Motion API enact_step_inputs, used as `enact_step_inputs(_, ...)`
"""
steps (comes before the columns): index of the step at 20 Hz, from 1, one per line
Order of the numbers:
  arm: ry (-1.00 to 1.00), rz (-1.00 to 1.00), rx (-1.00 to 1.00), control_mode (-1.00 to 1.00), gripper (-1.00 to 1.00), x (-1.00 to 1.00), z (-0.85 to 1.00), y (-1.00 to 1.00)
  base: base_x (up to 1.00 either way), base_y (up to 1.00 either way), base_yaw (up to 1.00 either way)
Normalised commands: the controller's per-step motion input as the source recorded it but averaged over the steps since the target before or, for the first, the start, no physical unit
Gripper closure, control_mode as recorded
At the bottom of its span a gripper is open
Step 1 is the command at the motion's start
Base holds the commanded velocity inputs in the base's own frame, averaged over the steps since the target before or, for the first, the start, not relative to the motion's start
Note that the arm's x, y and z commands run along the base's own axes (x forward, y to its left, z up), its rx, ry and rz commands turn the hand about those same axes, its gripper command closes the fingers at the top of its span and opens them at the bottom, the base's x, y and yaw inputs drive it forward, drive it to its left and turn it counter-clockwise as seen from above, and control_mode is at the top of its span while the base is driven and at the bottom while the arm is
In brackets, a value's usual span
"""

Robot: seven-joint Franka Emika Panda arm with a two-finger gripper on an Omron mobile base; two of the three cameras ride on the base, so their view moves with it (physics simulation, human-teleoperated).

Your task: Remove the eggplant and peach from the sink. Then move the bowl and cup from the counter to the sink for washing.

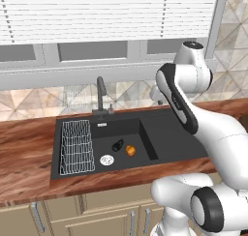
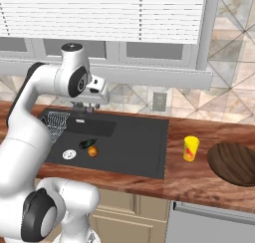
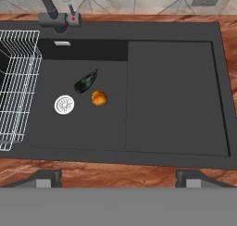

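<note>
The black sink (image 3: 176, 95) has a deep basin on its left. In the basin the dark eggplant (image 3: 85, 82) lies beside the orange-red peach (image 3: 98, 98), close to the silver drain (image 3: 64, 104). My gripper (image 2: 83, 108) hangs high above the sink's front edge. It is open, its fingertips (image 3: 44, 178) wide apart with nothing between them. The eggplant (image 1: 117, 145) and peach (image 1: 130, 150) also sit mid-basin in the left base view. On the wooden counter right of the sink (image 2: 139, 142) stand the yellow cup (image 2: 190, 148) and the brown bowl (image 2: 234, 163).
A white wire rack (image 1: 76, 146) fills the basin's left side. The flat drainboard (image 1: 174, 138) takes up the sink's right half. A tiled backsplash and window blinds rise behind the counter (image 1: 24, 153). My own arm (image 1: 193, 119) crosses the right of the left base view.
</note>
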Motion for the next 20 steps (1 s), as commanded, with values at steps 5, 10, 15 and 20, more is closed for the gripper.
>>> enact_step_inputs(5,0.0,0.0,0.0,-1.0,-1.0,-0.02,-0.04,0.0,0.0,0.0,0.0)
enact_step_inputs(10,0.0,0.0,0.0,-1.0,-1.0,-0.02,-0.04,0.0,0.0,0.0,0.0)
enact_step_inputs(15,0.0,0.01,0.0,-1.0,-1.0,-0.05,-0.06,0.01,0.0,0.0,0.0)
enact_step_inputs(20,0.0,0.07,0.0,-1.0,-1.0,-0.03,-0.08,0.05,0.0,0.0,0.0)
